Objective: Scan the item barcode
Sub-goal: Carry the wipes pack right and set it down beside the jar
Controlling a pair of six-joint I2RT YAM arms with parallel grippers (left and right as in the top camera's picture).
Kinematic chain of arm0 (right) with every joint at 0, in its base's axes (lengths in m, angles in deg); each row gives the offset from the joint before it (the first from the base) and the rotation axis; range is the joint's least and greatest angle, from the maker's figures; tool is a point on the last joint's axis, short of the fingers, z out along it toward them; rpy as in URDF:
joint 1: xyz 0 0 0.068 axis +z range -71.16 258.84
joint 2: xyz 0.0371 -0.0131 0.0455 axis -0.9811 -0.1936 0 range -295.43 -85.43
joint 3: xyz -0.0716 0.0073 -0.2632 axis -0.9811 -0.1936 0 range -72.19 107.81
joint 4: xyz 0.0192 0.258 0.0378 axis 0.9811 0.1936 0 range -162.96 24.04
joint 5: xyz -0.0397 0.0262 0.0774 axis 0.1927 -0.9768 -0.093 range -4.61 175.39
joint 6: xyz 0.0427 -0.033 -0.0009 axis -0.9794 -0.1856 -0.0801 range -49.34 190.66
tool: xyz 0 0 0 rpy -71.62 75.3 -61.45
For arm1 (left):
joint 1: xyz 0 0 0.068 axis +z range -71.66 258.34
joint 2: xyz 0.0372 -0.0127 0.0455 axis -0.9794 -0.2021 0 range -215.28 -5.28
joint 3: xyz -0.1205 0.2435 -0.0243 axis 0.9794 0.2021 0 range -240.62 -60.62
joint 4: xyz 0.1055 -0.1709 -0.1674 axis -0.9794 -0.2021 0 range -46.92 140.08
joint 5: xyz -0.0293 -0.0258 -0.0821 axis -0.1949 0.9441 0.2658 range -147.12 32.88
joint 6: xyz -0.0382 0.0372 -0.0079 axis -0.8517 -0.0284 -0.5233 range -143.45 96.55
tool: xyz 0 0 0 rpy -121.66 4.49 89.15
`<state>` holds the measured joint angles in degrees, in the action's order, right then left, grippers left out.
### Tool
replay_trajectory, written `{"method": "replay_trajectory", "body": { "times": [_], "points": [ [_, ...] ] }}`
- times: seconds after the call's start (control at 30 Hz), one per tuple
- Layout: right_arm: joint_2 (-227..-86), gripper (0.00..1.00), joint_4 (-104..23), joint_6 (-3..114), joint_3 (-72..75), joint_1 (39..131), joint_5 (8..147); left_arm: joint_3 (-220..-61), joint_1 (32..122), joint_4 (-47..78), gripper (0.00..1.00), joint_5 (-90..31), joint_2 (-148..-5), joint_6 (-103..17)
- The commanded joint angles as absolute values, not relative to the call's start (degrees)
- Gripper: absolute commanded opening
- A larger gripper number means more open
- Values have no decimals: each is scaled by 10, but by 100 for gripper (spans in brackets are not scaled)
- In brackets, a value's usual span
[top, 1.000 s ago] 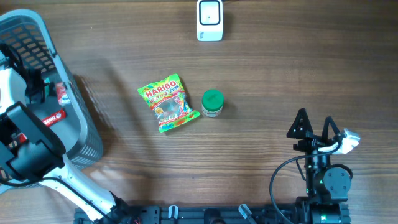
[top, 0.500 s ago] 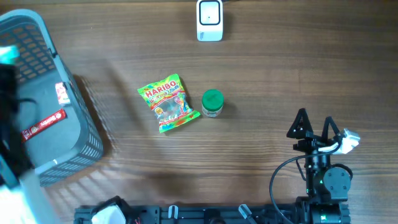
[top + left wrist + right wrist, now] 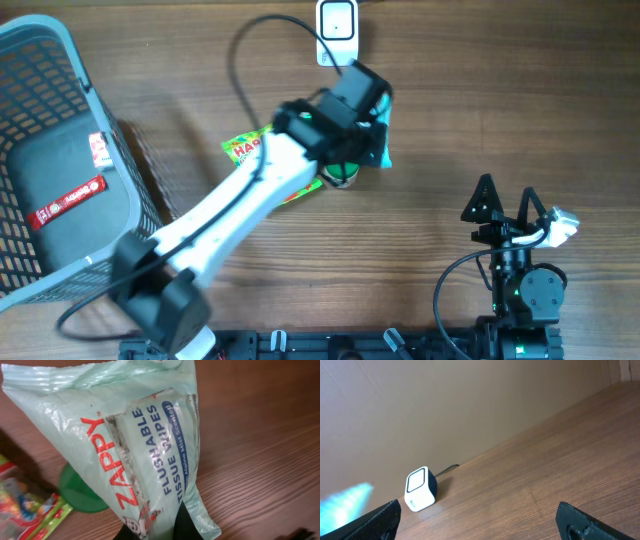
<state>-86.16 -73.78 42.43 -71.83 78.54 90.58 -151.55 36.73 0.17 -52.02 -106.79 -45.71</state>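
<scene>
Grips Zappy flushable wipes pack (image 3: pixel 145 450) in L gripper (image 3: pixel 157 532), up off wooden table (image 3: pixel 500 90), nr barcode scanner (image 3: pixel 337 32).
Nearest base: has R gripper (image 3: pixel 507 192) at near-right, jaws wide apart, gripping nothing. Further in, at left: shows grey mesh basket (image 3: pixel 140 215) w/ red-labelled item (image 3: pixel 68 198) and small white item (image 3: pixel 98 150) inside. Mid-table: pinches one end of pack in shut L jaws, print side to wrist cam, pack hanging over green-lidded jar (image 3: pixel 80 492); has Haribo bag (image 3: pixel 243 148) just beside jar, partly under L arm (image 3: pixel 230 210). Farthest: white scanner at far edge, just beyond pack, apart from it; can't tell which way barcode faces.
</scene>
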Motion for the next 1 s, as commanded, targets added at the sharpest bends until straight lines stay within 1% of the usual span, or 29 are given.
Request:
{"method": "replay_trajectory", "body": {
  "times": [0.0, 0.33, 0.5, 0.53, 0.6, 0.73, 0.9, 0.97],
  "points": [
    [-857, 100, -739, 433, -719, 788, 910, -1516, 336, 6, 4, -516, -1128, -404],
    [-857, 100, -739, 433, -719, 788, 910, -1513, 329, 80, 4, -516, -1211, -404],
    [-857, 100, -739, 433, -719, 788, 910, -1512, 328, 82, 5, -511, -1279, -440],
    [-857, 100, -739, 433, -719, 788, 910, -1512, 328, 81, 22, -511, -1279, -440],
    [-857, 100, -739, 433, -719, 788, 910, -1517, 330, 68, 99, -512, -1262, -438],
    [-857, 100, -739, 433, -719, 788, 910, -1574, 338, -2, 100, -534, -1207, -431],
    [-857, 100, -739, 433, -719, 788, 910, -1644, 341, -21, 100, -538, -1108, -417],
    [-857, 100, -739, 433, -719, 788, 910, -1658, 355, -32, 100, -594, -1058, -422]
  ]
}}
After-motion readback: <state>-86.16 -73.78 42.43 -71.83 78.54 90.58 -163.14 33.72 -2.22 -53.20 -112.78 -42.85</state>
